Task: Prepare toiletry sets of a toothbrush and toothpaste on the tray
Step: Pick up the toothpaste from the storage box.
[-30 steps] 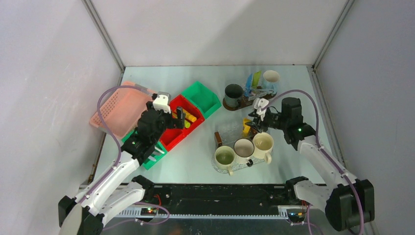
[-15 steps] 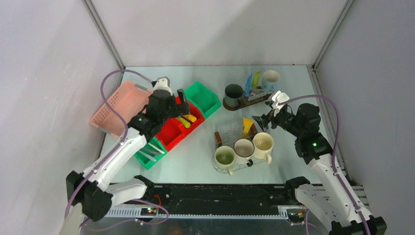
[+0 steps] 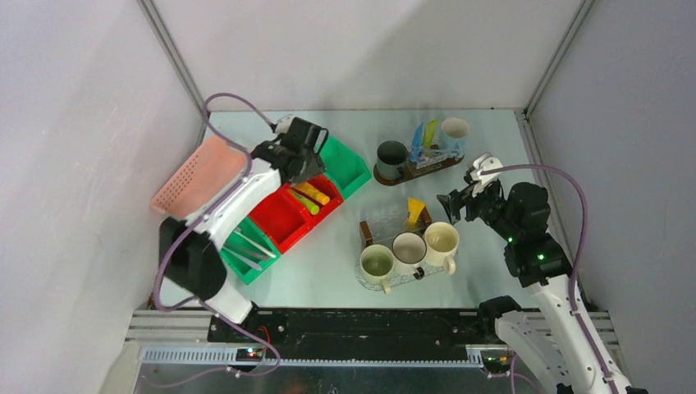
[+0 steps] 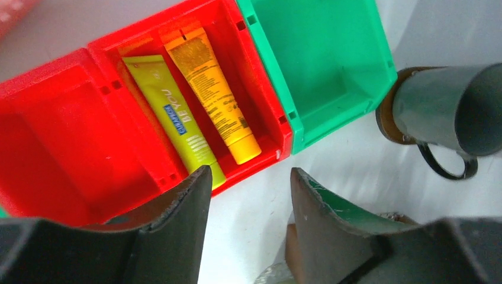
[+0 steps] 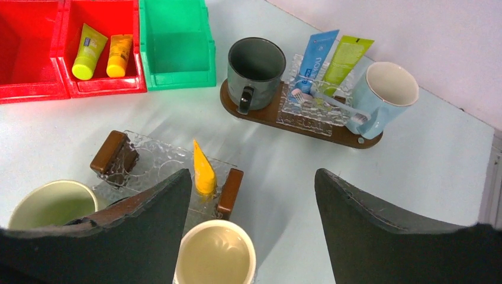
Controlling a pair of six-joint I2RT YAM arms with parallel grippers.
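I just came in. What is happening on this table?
The left gripper hovers open and empty by the red bin, which holds a yellow-green tube and an orange tube. The right gripper, open and empty too, hangs by the near tray, where a yellow tube stands. The far tray looks finished.

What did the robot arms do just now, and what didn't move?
The right gripper let go of the yellow tube, leaving it standing on the glass tray, and pulled back to the right. The left gripper moved farther back by the red bin, holding nothing. The three mugs and the bin's two tubes stayed put.
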